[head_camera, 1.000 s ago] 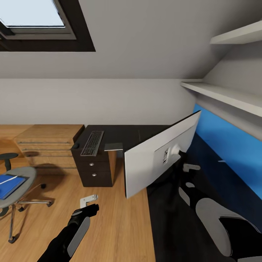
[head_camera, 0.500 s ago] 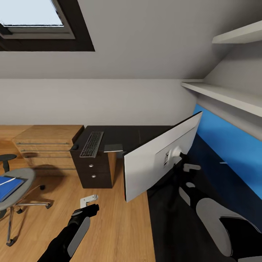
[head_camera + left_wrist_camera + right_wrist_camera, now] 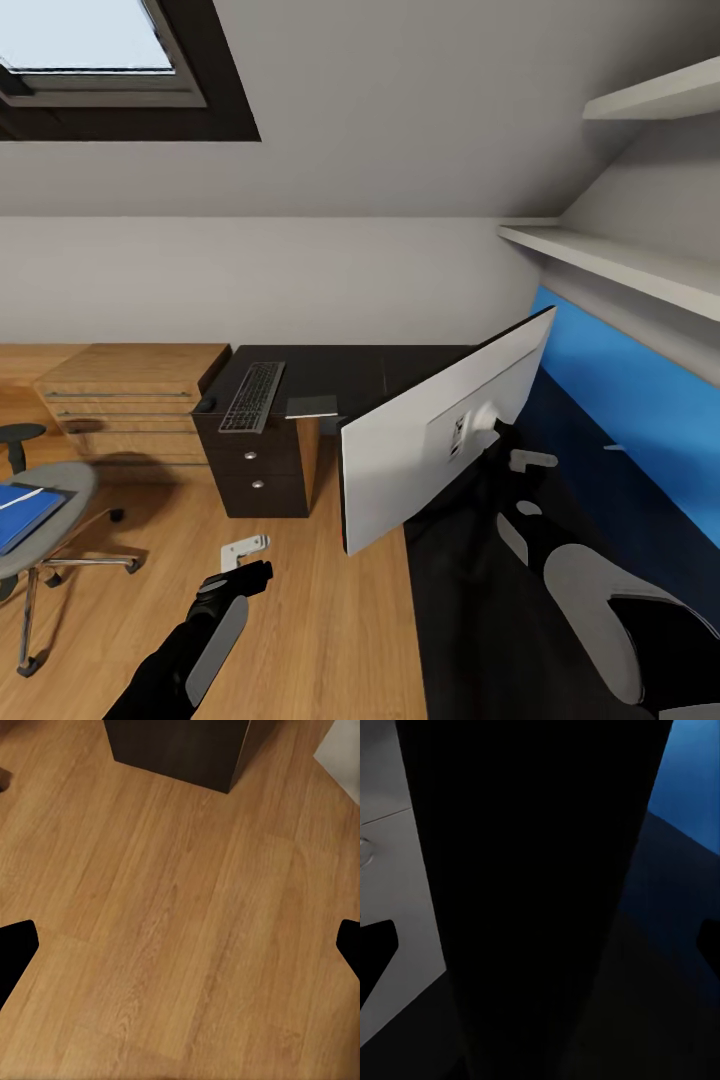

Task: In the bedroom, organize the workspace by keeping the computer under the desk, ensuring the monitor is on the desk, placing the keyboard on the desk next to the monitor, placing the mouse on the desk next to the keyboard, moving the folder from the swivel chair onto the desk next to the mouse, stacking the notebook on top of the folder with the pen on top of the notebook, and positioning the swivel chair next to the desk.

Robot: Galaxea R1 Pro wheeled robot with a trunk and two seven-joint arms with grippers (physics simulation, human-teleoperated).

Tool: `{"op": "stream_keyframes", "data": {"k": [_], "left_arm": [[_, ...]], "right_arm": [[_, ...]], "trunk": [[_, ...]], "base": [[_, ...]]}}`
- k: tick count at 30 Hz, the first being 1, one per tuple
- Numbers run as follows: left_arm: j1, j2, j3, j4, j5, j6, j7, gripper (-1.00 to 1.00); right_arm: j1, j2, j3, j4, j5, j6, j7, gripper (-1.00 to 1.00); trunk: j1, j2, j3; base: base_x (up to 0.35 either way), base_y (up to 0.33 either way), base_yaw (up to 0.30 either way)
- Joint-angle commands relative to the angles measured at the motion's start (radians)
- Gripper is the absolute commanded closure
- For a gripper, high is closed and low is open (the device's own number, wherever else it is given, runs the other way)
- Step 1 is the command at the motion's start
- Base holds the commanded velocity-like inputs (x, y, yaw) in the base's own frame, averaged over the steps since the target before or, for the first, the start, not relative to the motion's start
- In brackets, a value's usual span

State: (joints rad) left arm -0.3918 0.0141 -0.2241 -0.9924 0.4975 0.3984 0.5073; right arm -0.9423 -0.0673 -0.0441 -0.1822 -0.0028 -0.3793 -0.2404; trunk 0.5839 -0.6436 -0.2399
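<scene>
The monitor (image 3: 415,450) stands on the glossy black desk (image 3: 330,368) with its white back toward me. One lower corner reaches past the desk edge. My right gripper (image 3: 510,455) is open behind it, and the black stand (image 3: 540,870) sits between its spread fingers. The keyboard (image 3: 253,394) lies on the desk's dark drawer end, with a small dark mouse (image 3: 207,403) beside it. The blue folder (image 3: 22,512) rests on the swivel chair (image 3: 62,488) at far left. My left gripper (image 3: 245,553) hangs open over bare wood floor (image 3: 180,907). The computer is out of view.
A flat grey rectangle (image 3: 312,405) lies on the desk near the keyboard. A light-wood cabinet (image 3: 130,400) stands left of the drawer unit (image 3: 258,470). The blue back panel (image 3: 625,400) and white shelves (image 3: 620,265) line the right wall.
The head view has shifted slightly, so the chair and cabinet sit further left in frame. My right arm has eased back a little from the monitor, which has hardly moved since.
</scene>
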Motion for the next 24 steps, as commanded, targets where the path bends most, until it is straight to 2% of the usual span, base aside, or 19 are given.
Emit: {"op": "stream_keyframes", "data": {"k": [1,15,16,24], "left_arm": [[-0.001,0.001,-0.004,-0.002,0.009,0.002,0.01,-1.0],[-0.001,0.001,-0.004,-0.002,0.01,0.002,0.01,-1.0],[-0.001,0.001,-0.004,-0.002,0.01,0.002,0.01,-1.0],[-0.001,0.001,-0.004,-0.002,0.01,0.002,0.01,-1.0]], "right_arm": [[-0.001,0.001,-0.004,0.001,0.0,-0.004,0.001,-1.0],[-0.001,0.003,-0.003,-0.002,0.0,-0.006,0.002,-1.0],[-0.001,0.003,-0.003,-0.002,0.0,-0.006,0.001,1.0],[-0.001,0.003,0.0,-0.007,0.0,-0.014,0.002,1.0]], "trunk": [[0.0,-0.001,-0.002],[0.0,-0.001,-0.002],[0.0,-0.001,-0.002],[0.0,-0.001,-0.002]], "base": [[0.0,0.0,0.0],[0.0,0.0,0.0],[0.0,0.0,0.0],[0.0,0.0,0.0]]}}
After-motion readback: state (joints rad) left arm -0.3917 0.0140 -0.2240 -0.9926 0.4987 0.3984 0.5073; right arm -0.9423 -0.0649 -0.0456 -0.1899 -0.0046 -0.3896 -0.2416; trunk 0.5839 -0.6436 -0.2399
